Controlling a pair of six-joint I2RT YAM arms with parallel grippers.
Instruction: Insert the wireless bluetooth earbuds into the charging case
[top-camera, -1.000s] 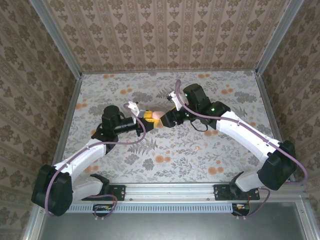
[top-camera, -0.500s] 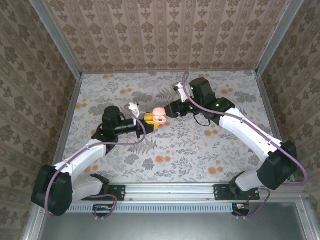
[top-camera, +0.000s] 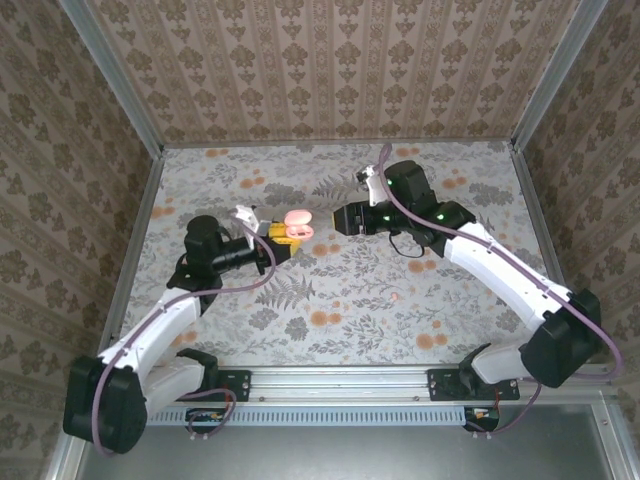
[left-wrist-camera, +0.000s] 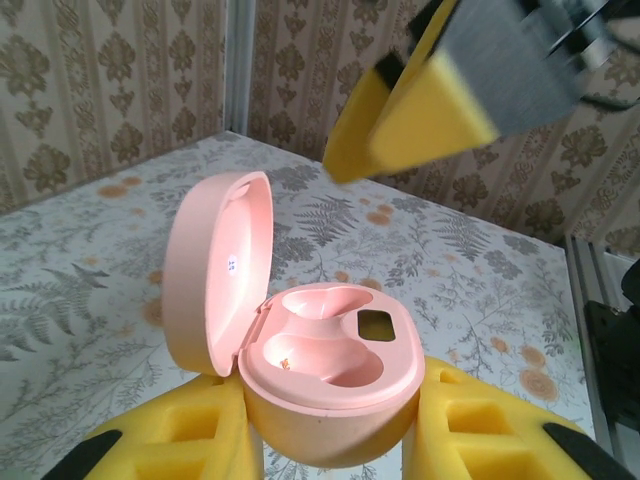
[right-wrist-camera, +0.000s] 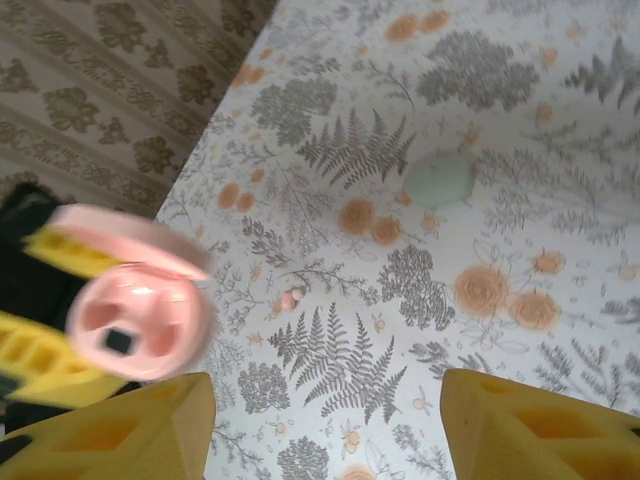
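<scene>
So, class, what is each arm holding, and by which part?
The left fingers clamp the open rounded pale pink plastic charging case by its lower body. The right fingers hold nothing.

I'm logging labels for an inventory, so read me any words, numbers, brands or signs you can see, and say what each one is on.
No text is legible.
Pink charging case, inside its open lid: a tiny blue mark, too small to read.
Dark window beside the case's wells: blank.
Tablecloth and walls: printed flowers and ferns, no lettering.
</scene>
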